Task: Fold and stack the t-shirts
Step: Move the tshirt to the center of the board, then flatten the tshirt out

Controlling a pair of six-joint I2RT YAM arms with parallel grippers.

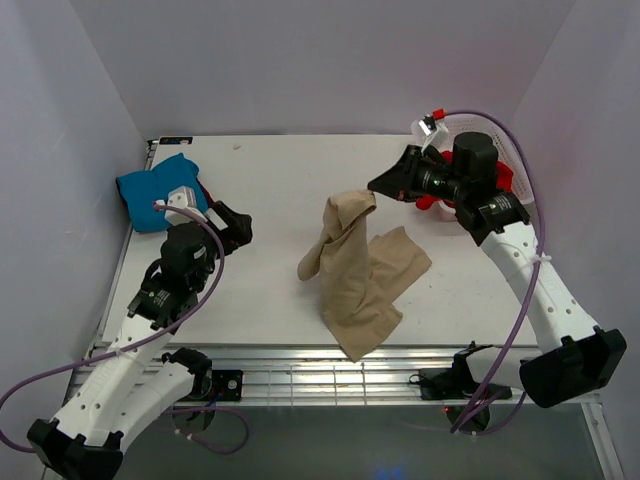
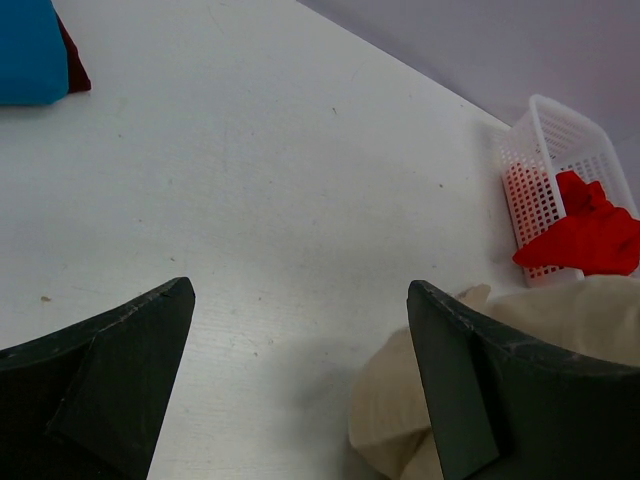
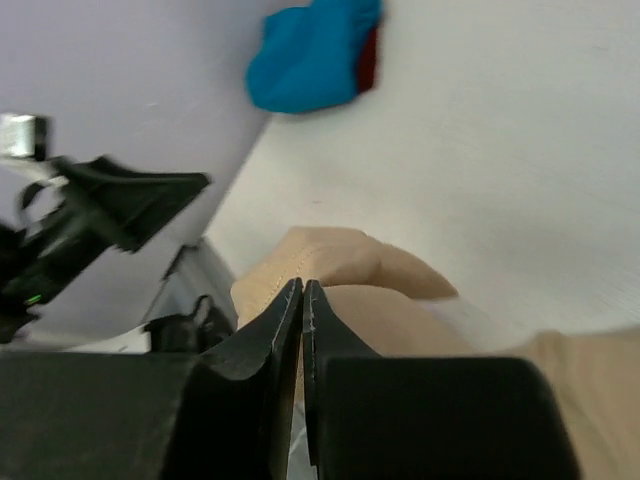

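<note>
- Mid-bench, toward the near edge: tan-beige t-shirt point(image 1: 362, 280) lies crumpled. One corner is lifted above mid-bench, the rest trails on the bench point(image 1: 270, 170).
- right gripper point(image 1: 378, 187) is clamped on that raised corner. Wrist view shows the fingers pressed together with tan cloth at the tips.
- left gripper point(image 1: 240, 226) is toward the left edge with fingers spread wide and nothing between them. It sits over the bench, apart from the tan shirt.
- teal-blue t-shirt point(image 1: 155, 190) lies folded at the far left corner. dark red t-shirt point(image 2: 76, 62) peeks out from under it.
- bright red t-shirt point(image 2: 590, 235) hangs out of the white lattice basket point(image 2: 560, 130) at the far right corner, behind the right arm.
</note>
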